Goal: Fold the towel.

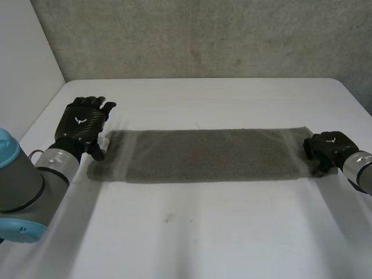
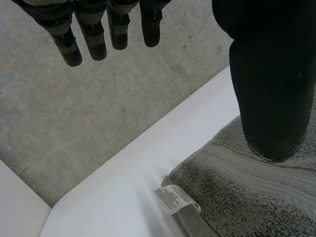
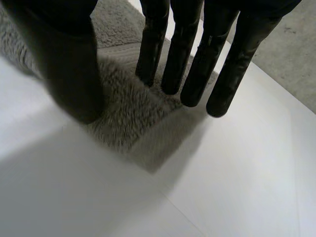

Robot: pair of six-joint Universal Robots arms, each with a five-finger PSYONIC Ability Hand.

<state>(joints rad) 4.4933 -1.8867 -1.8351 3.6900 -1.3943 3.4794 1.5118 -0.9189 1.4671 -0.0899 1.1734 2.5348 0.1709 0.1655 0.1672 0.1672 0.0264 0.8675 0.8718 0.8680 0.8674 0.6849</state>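
Note:
A grey towel [image 1: 203, 154] lies flat on the white table [image 1: 192, 232] as a long strip running left to right. My left hand [image 1: 84, 125] hovers open over the towel's left end, fingers [image 2: 89, 29] straight and spread. Its thumb [image 2: 271, 89] hangs just above the cloth [image 2: 247, 197], close to a white label [image 2: 177, 198] at the corner. My right hand [image 1: 328, 148] is down on the right end. Its straight fingers [image 3: 192, 59] rest on the towel [image 3: 123, 113] and the thumb [image 3: 69, 74] stands at the near edge, with the cloth between them.
A grey concrete wall [image 1: 203, 35] stands behind the table's far edge, and a white panel [image 1: 23, 64] rises at the left. Bare tabletop stretches in front of the towel toward me.

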